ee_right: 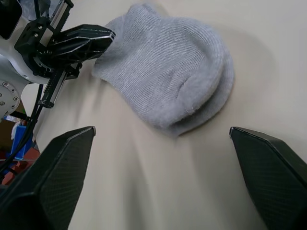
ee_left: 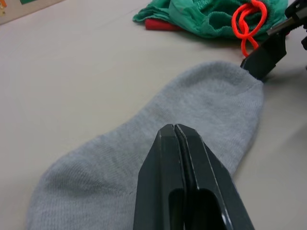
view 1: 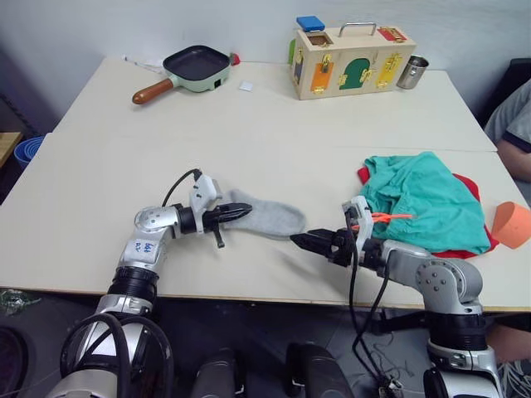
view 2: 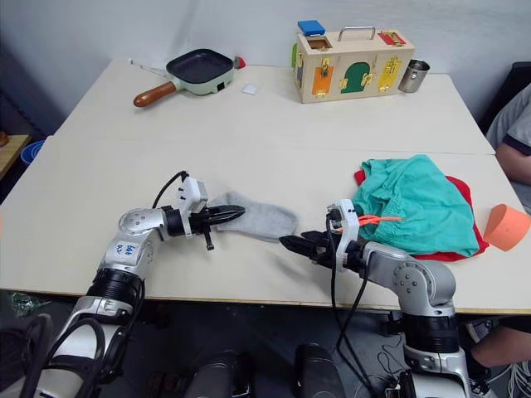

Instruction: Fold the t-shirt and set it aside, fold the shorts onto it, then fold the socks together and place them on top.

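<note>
The grey socks (view 1: 270, 217) lie flat, one on the other, near the table's front middle. My left gripper (view 1: 241, 212) is shut, its tips resting on their left end (ee_left: 173, 127). My right gripper (view 1: 300, 240) is open just right of the socks' toe end, fingers spread wide (ee_right: 162, 129), nothing between them. The teal shorts (view 1: 423, 199) with the orange drawstring (view 1: 390, 217) lie bunched on the red t-shirt (view 1: 469, 186) at the right, behind my right arm. Most of the t-shirt is hidden under the shorts.
A green frying pan (view 1: 197, 66) sits at the back left, with a wooden latch box (view 1: 348, 58) and a metal cup (view 1: 412, 72) at the back right. An orange cone-shaped thing (view 1: 513, 224) and a person's arm (view 1: 516, 124) are at the right edge.
</note>
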`<move>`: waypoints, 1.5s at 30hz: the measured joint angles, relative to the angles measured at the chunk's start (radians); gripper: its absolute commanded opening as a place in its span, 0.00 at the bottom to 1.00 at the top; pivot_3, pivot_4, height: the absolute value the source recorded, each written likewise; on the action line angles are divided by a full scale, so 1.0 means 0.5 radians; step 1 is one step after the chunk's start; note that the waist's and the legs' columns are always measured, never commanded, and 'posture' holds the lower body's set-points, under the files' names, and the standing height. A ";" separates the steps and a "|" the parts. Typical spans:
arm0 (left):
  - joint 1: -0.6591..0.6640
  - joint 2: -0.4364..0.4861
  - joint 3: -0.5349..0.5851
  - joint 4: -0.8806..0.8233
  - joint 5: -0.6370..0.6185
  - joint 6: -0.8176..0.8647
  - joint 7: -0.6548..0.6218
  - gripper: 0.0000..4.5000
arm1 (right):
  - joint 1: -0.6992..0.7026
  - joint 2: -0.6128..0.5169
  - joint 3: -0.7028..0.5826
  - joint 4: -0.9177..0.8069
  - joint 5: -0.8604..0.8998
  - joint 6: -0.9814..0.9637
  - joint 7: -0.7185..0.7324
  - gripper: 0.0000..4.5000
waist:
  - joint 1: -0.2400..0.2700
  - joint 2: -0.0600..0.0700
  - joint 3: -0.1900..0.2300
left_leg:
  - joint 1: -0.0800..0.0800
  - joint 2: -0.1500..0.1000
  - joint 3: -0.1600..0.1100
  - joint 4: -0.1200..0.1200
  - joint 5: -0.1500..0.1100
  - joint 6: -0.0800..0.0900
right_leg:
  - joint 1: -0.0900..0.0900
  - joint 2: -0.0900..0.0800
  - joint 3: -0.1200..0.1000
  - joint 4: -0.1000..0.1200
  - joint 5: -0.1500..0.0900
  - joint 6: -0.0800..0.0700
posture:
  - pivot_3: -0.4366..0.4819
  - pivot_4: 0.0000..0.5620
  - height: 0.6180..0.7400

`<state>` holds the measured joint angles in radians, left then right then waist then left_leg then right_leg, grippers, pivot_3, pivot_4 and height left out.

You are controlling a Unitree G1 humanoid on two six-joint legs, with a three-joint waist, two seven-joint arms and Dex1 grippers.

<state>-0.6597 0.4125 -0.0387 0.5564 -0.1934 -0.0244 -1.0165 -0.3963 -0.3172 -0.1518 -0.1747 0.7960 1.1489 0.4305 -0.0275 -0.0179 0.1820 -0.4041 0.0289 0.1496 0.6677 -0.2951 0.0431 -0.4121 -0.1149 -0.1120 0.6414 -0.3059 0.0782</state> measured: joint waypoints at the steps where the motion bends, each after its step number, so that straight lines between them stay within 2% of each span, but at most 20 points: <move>1: -0.011 -0.001 0.000 0.039 0.012 -0.015 0.006 0.00 | -0.027 0.027 0.007 0.021 -0.010 0.000 -0.028 0.99 | -0.003 0.000 0.000 | 0.000 0.000 0.000 0.000 0.000 0.000 | 0.000 0.000 0.000 0.001 0.000 0.000 | 0.48 0.27 1.00; 3: -0.035 -0.002 -0.003 0.130 0.047 -0.047 0.034 0.00 | -0.096 0.102 -0.015 0.081 -0.008 0.037 -0.095 0.99 | -0.005 -0.001 -0.001 | 0.001 0.001 0.001 0.000 0.000 0.000 | 0.000 0.001 0.001 0.001 0.000 0.000 | 0.48 0.27 1.00; 5: -0.057 -0.003 -0.008 0.205 0.088 -0.072 0.067 0.00 | -0.167 0.197 -0.043 0.156 -0.007 0.071 -0.171 0.91 | -0.007 -0.001 -0.001 | 0.001 0.001 0.001 0.000 0.000 0.000 | -0.001 0.001 0.001 0.003 0.000 0.000 | 0.48 0.27 1.00; 11: -0.082 -0.012 -0.007 0.249 0.093 -0.099 0.083 0.00 | -0.287 0.330 -0.109 0.346 -0.012 0.134 -0.309 0.46 | -0.007 -0.001 -0.001 | 0.001 0.000 0.001 0.000 0.000 0.000 | -0.001 0.001 0.001 0.003 0.000 0.000 | 0.48 0.27 1.00; 17: -0.080 -0.050 -0.004 0.248 0.089 -0.097 0.080 0.00 | -0.335 0.343 -0.109 0.371 -0.008 0.161 -0.317 0.01 | -0.007 -0.002 -0.001 | 0.000 0.000 0.001 0.000 0.001 0.001 | -0.001 0.001 0.001 0.003 0.000 0.000 | 0.48 0.27 1.00; 25: -0.068 -0.178 -0.019 0.080 0.032 -0.017 -0.001 0.00 | -0.490 0.089 -0.119 0.426 -0.013 0.307 -0.273 0.01 | 0.000 -0.002 -0.001 | -0.004 -0.002 0.000 -0.001 0.000 0.003 | -0.003 -0.001 0.000 0.000 0.000 0.000 | 0.48 0.27 1.00; 32: -0.089 -0.238 -0.091 0.123 0.131 0.007 0.107 0.00 | -0.577 -0.112 -0.014 0.522 -0.056 0.416 -0.125 0.01 | -0.004 -0.001 -0.001 | -0.004 -0.001 0.002 -0.002 0.000 0.002 | -0.003 0.001 0.000 -0.002 0.000 0.000 | 0.48 0.27 1.00; 40: -0.162 -0.335 -0.116 0.232 0.176 0.018 0.239 0.00 | -0.836 -0.142 -0.006 0.544 -0.060 0.649 -0.092 0.01 | 0.001 -0.001 -0.001 | -0.004 -0.001 0.001 -0.003 0.000 0.002 | -0.003 0.000 -0.001 -0.003 0.000 0.000 | 0.48 0.27 1.00; 45: -0.114 -0.334 -0.101 0.196 0.177 0.022 0.308 0.00 | -0.979 -0.029 -0.029 0.601 -0.097 0.741 -0.148 0.01 | -0.002 -0.001 -0.001 | -0.003 0.000 0.001 -0.002 0.001 0.002 | -0.003 0.000 0.000 -0.001 0.000 0.000 | 0.48 0.27 1.00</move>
<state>-0.7166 0.2457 -0.0892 0.6545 -0.1048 -0.0133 -0.8625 -0.8859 -0.3318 -0.1665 0.1257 0.7477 1.5193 0.3567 -0.0283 -0.0185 0.1813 -0.4057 0.0287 0.1503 0.6665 -0.2949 0.0442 -0.4135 -0.1150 -0.1121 0.6407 -0.3058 0.0782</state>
